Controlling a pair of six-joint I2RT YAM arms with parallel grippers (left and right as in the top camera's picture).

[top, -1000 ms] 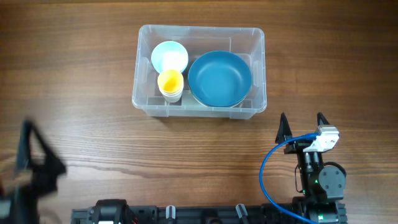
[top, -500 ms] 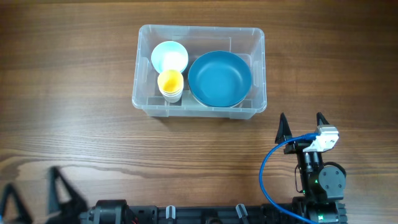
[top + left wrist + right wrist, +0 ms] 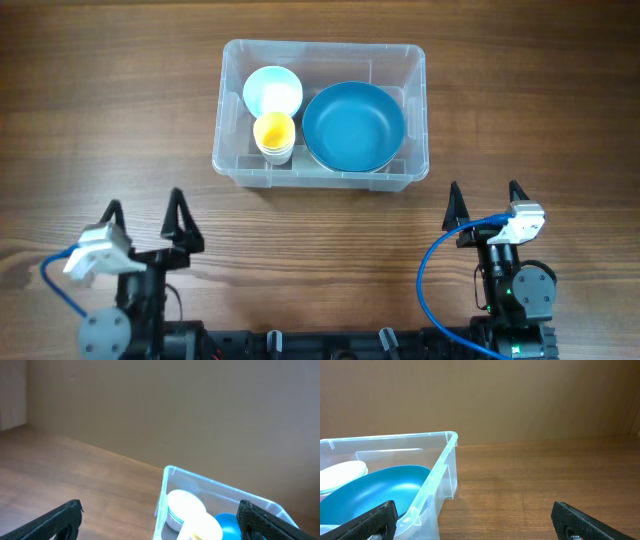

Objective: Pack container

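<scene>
The clear plastic container (image 3: pixel 417 115) stands at the table's far middle. Inside it lie a large blue bowl (image 3: pixel 353 126), a white bowl (image 3: pixel 272 91) and a white cup with a yellow inside (image 3: pixel 274 133). My left gripper (image 3: pixel 146 223) is open and empty near the front left, well short of the container. My right gripper (image 3: pixel 484 202) is open and empty just in front of the container's right corner. The left wrist view shows the container (image 3: pixel 172 476) with the white bowl (image 3: pixel 186 507) ahead. The right wrist view shows the container (image 3: pixel 440 462) and blue bowl (image 3: pixel 370 492) at left.
Bare wooden tabletop (image 3: pixel 100 120) surrounds the container on all sides. A blue cable (image 3: pixel 430 275) loops by the right arm's base. The arm mounts sit along the front edge (image 3: pixel 320 345).
The left arm has swung in from the far left edge to the front left of the table, its gripper open. The right arm and the container's contents have not moved.
</scene>
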